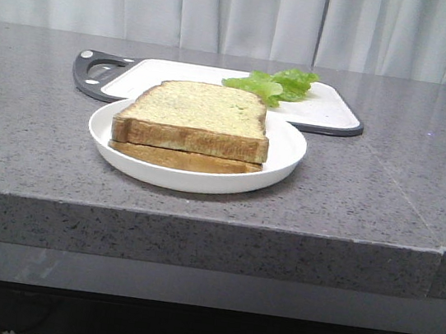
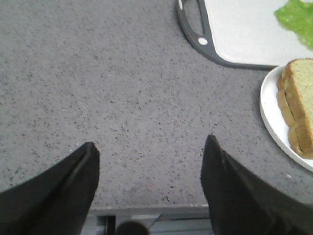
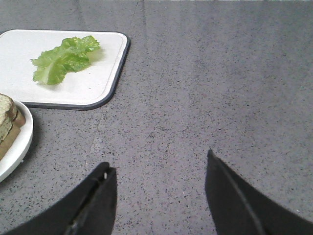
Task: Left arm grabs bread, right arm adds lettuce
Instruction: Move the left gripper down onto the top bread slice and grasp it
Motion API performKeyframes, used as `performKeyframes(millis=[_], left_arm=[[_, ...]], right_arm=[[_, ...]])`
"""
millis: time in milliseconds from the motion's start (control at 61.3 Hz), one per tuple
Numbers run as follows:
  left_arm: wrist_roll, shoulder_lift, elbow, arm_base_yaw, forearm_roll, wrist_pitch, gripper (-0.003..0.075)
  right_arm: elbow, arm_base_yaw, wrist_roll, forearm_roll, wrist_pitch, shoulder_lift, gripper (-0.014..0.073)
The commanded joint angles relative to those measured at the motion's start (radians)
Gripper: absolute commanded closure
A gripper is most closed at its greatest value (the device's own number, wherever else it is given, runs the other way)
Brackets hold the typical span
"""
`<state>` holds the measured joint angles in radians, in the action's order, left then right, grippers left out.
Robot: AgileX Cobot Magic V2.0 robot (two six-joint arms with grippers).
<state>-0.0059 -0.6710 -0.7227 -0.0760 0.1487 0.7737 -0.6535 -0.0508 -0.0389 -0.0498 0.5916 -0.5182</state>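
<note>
The thick toasted bread lies on top of a thinner second slice on a white plate at the table's middle. It also shows in the left wrist view and the right wrist view. The lettuce lies on the white cutting board behind the plate, and shows in the right wrist view. My left gripper is open and empty over bare table left of the plate. My right gripper is open and empty over bare table right of the plate. Neither arm shows in the front view.
The cutting board has a dark rim and a handle at its left end, seen in the left wrist view too. The grey speckled table's front edge runs below the plate. A pale curtain hangs behind.
</note>
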Motion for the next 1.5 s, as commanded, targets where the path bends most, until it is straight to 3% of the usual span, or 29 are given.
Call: performKeyframes(millis=[0,359,473,929,1484], left_arm=[[0.039,-0.075,-0.077,-0.001,0.083,0.009,0.0262],[0.355,-0.413,-0.236,-0.001,0.556,0.155,0.0262],[0.431,-0.508,-0.293,-0.008,0.646,0.166,0.0262],[0.447,-0.859,-0.544,-0.198,0.657,0.165,0.0262],[0.438,-0.984,-0.587,-0.210,0.707,0.175,0.0266]], right_arm=[[-0.027,0.004,0.008,0.000,-0.066,-0.009,0.0159],[-0.027,0.004,0.008,0.000,-0.066,-0.009,0.0159],[-0.027,0.004,0.008,0.000,-0.068,-0.009,0.0159],[-0.027,0.004,0.008,0.000,-0.065,-0.009,0.0159],[-0.027,0.004,0.008,0.000,-0.065,-0.009,0.0159]])
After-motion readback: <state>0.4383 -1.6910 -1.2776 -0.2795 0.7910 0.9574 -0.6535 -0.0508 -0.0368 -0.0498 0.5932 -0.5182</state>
